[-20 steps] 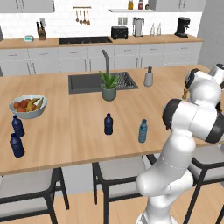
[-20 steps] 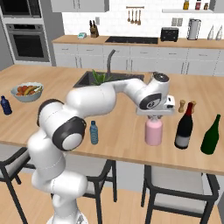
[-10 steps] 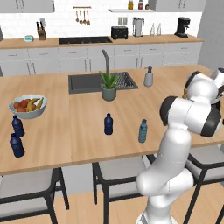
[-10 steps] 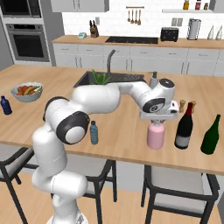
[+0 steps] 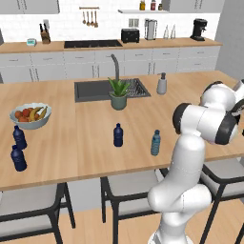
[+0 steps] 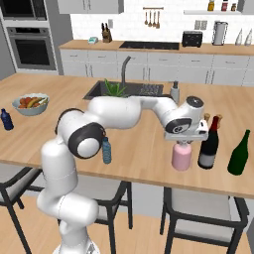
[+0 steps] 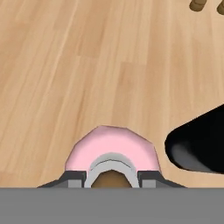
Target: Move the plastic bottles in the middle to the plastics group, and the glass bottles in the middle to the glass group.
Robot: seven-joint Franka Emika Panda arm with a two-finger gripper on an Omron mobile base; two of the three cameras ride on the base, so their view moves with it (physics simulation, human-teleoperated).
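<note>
My fingers [image 7: 112,178] are narrowed onto the neck of the pink bottle [image 6: 181,156], whose base stands on the wooden counter [image 6: 139,158] near its front edge. Just beside the pink bottle, on the far side from my arm, is the dark wine bottle [image 6: 209,145]; whether the two touch I cannot tell. A green bottle [image 6: 239,154] stands past that. Back along my arm from the pink bottle, well apart, are the light teal bottle [image 5: 155,143] and a navy bottle [image 5: 118,135], with open wood between.
</note>
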